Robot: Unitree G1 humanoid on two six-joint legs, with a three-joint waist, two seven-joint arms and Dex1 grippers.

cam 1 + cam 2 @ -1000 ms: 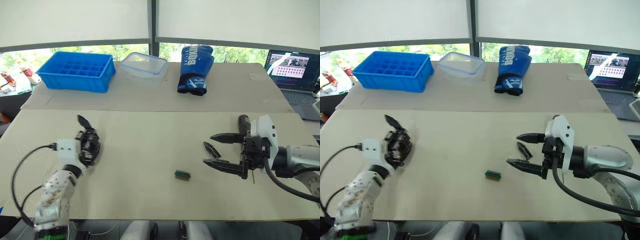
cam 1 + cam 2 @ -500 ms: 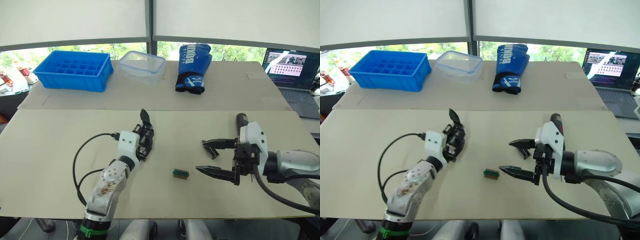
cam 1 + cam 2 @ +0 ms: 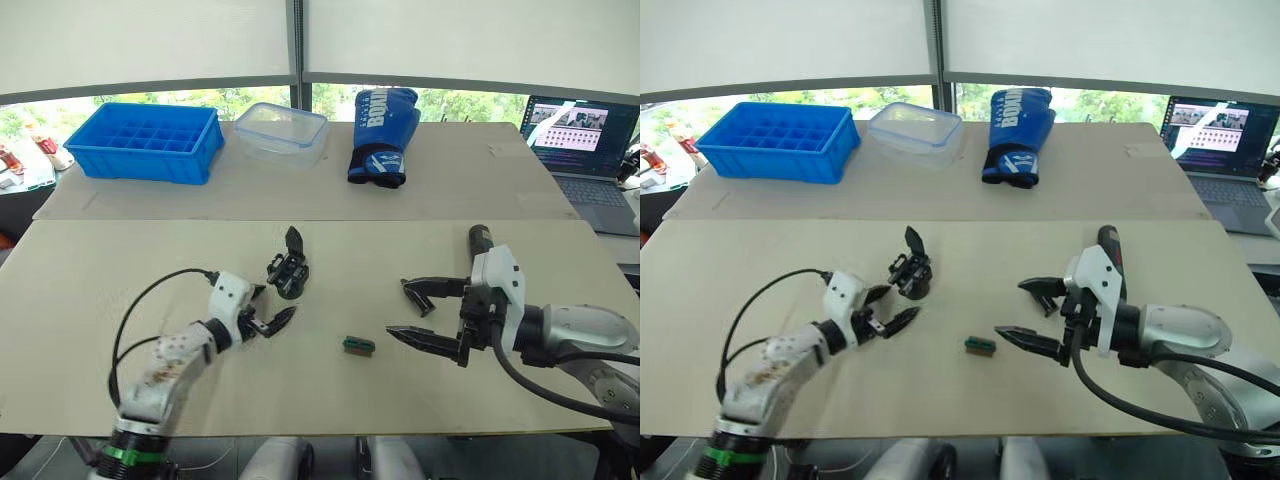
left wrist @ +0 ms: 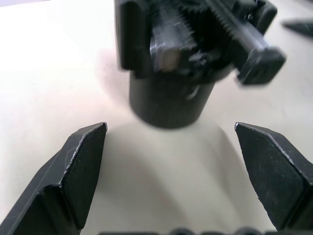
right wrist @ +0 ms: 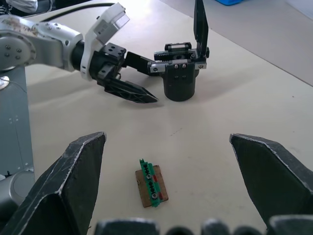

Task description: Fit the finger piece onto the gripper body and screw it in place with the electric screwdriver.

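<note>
Near the middle of the bench (image 3: 330,400), toward its left half, the gripper body (image 3: 290,272) stands upright on its round base, one black pointed finger sticking up. Left pincer (image 3: 266,307) lies just beside it on the near-left side, fingers spread and released; gripper body sits just beyond the fingertips (image 4: 80,166), not touched by them in the left wrist view.

Right pincer (image 3: 420,310) hovers over the right half of the bench, jaws wide apart, grasping nothing. Finger piece (image 3: 415,300) lies on the bench close to the farther right fingertip; contact cannot be told. Electric screwdriver (image 3: 479,240) lies just behind the right pincer's white casing, mostly hidden by it.

Small green-and-brown block (image 3: 358,346) lies flat between the two pincers, nearer the front edge, apart from both.

Along the far edge: blue compartment tray (image 3: 150,142) at the far left, clear plastic container (image 3: 281,130) beside it, blue boxing glove (image 3: 378,135) near the centre. Open laptop (image 3: 578,145) sits at the far right corner.
</note>
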